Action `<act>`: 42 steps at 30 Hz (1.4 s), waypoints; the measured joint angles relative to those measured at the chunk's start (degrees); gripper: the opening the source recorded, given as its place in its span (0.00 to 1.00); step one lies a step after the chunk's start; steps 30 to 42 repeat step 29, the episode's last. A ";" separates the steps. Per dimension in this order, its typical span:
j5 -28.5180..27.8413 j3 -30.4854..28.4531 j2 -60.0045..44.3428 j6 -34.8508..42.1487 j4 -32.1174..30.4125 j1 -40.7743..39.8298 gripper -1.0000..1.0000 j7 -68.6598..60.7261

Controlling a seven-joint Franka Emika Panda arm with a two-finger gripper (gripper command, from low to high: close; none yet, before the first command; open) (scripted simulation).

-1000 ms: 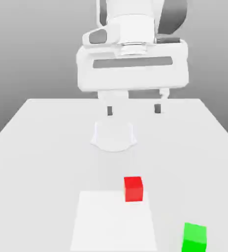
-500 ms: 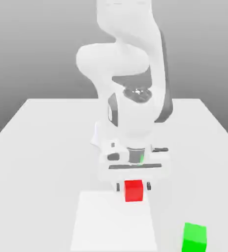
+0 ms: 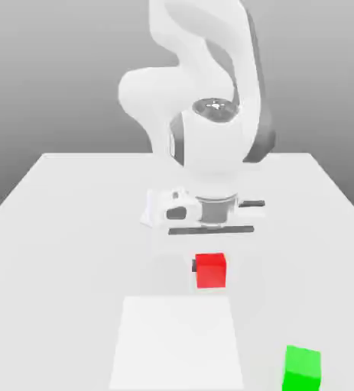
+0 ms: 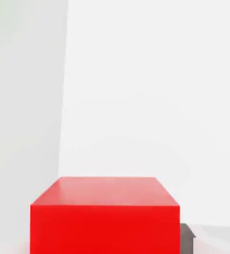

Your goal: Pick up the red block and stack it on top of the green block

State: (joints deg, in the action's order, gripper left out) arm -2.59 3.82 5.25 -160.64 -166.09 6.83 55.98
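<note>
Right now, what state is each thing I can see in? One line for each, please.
Red block: gripped in the tool, raised off the table
Tool: closed on the red block
Green block: resting apart, nothing on top
White square: lying flat, bare
Table: level, holding the green block and white square

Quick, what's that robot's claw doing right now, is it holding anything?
Gripper: closed on the red block, holding it up off the table.
</note>
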 joint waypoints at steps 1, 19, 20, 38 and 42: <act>-1.22 0.50 -0.81 0.86 1.55 -0.20 0.00 1.99; -1.16 4.87 -17.22 13.44 30.62 5.37 0.00 23.13; -1.36 4.73 -18.80 12.34 31.19 5.58 0.00 23.65; -3.16 3.46 -25.55 6.41 31.98 6.70 1.00 25.28; -3.16 3.46 -25.55 6.41 31.98 6.70 1.00 25.28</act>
